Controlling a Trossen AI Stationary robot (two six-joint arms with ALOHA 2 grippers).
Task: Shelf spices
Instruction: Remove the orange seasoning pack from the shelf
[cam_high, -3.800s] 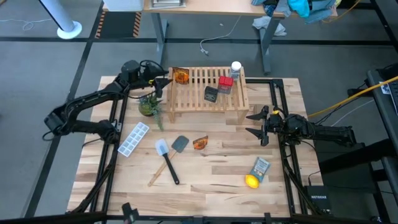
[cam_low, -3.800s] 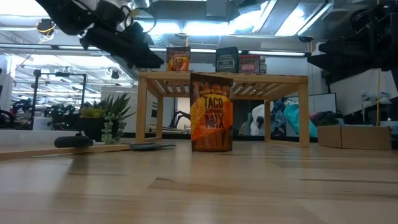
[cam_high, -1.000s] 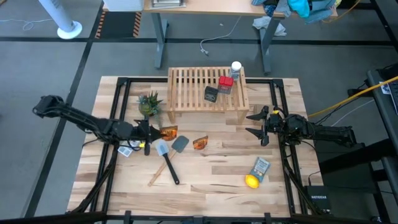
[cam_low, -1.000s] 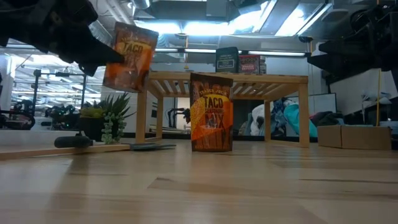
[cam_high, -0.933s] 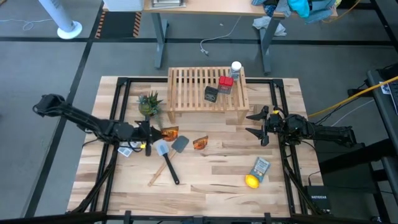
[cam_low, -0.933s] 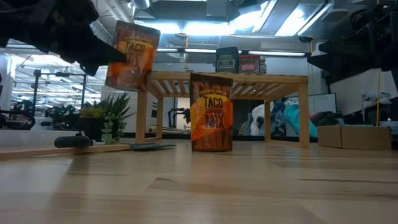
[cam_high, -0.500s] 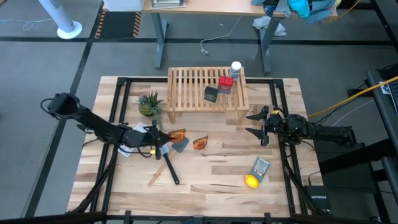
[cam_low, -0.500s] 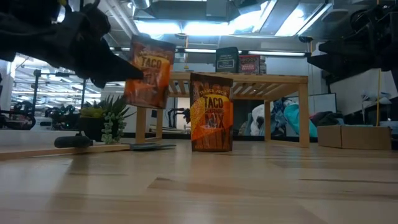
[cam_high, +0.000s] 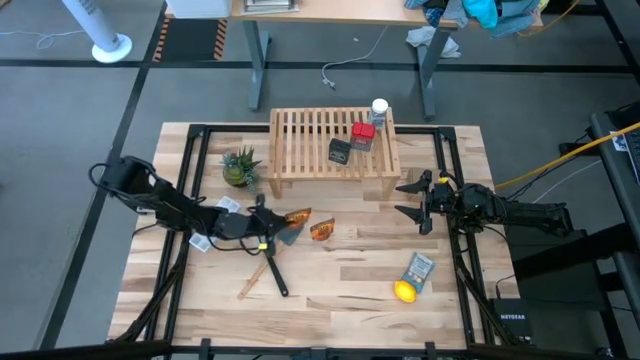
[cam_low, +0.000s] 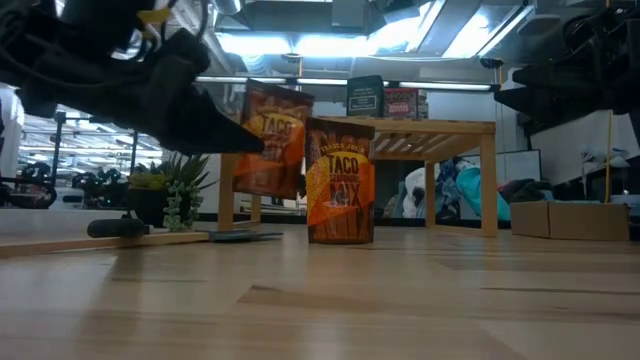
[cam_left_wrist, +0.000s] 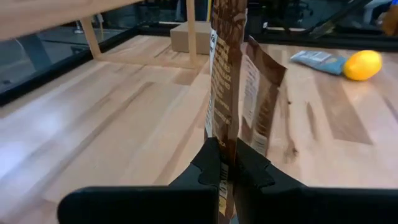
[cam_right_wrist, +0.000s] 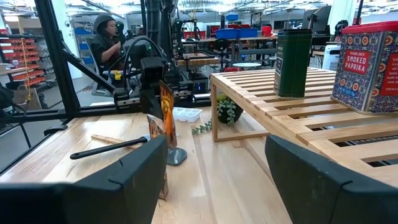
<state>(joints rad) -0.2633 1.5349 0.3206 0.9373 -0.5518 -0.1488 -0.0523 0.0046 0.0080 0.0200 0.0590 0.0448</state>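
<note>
My left gripper (cam_high: 272, 222) is shut on an amber-orange spice packet (cam_high: 297, 216), held in the air just left of a second orange packet (cam_low: 340, 180) that stands on its base on the table. The wooden shelf (cam_high: 305, 140) stands at the far middle. On its slatted top sit a black box (cam_high: 340, 150), a red box (cam_high: 362, 135) and a white-capped bottle (cam_high: 379, 109). My right gripper (cam_high: 408, 198) waits open near the shelf's right leg, touching nothing. My left gripper pinches the packet's side edge (cam_left_wrist: 225, 144) between its two fingers. The fingers come level from the table's left side (cam_low: 235, 140). The packet stands upright in the hold, lifted clear of the table, close beside the standing packet.
A small potted plant (cam_high: 240, 167) stands left of the shelf. An ice tray (cam_high: 205, 238) lies under my left arm, two spatulas (cam_high: 270, 262) near it. A lemon (cam_high: 404, 291) and a grey-blue packet (cam_high: 419, 269) lie at the near right. A person (cam_right_wrist: 109, 31) is beyond the table.
My left gripper has shut on the orange packet and carried it toward the table's near edge and downward. The packet has kept upright and now hangs right beside the standing packet.
</note>
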